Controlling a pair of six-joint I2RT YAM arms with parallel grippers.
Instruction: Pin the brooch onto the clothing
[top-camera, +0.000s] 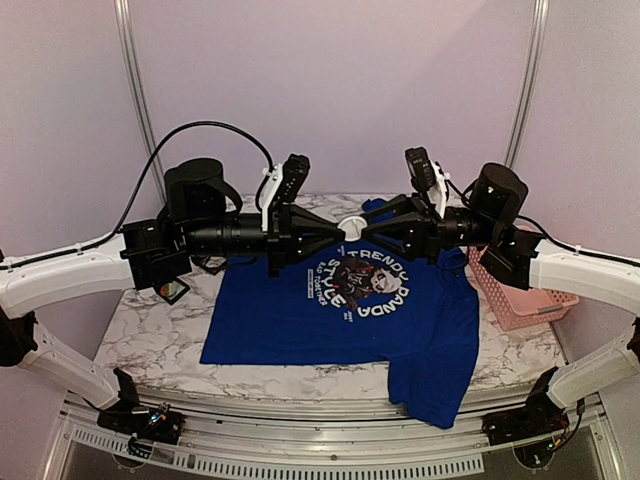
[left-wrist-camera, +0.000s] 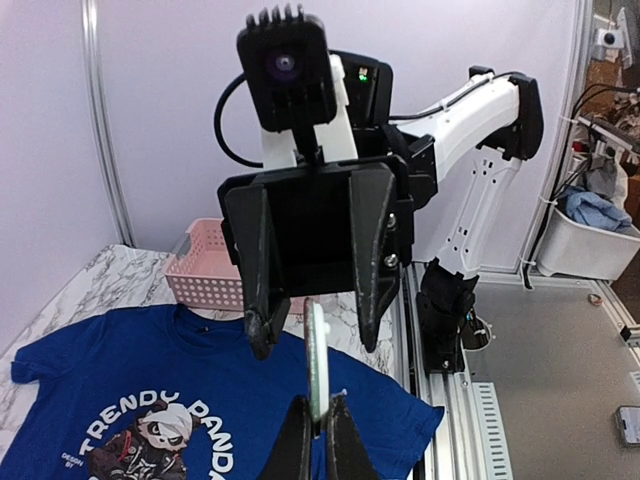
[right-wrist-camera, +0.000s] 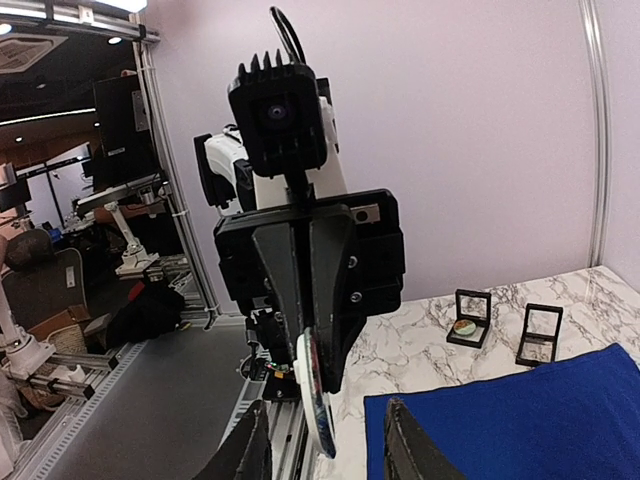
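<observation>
Pale lilac walls (top-camera: 330, 90) enclose a marble-topped table (top-camera: 150, 340), with slim metal posts (top-camera: 128, 60) rising at its rear corners. A pink slatted basket (top-camera: 525, 305) sits at the table's right edge. Past the table on one side, smooth grey floor (left-wrist-camera: 540, 340) runs by a white bin (left-wrist-camera: 590, 250) holding blue cloth (left-wrist-camera: 598, 212). On the other, ceiling lights (right-wrist-camera: 125, 5) glow over a dimmer workshop of cluttered equipment and a dark chair (right-wrist-camera: 35, 275).

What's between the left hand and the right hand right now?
The brooch, seen edge-on. The shut left hand pinches its rim, and the open fingers of the right hand stand apart on either side of it. The left wrist view shows this best.
</observation>
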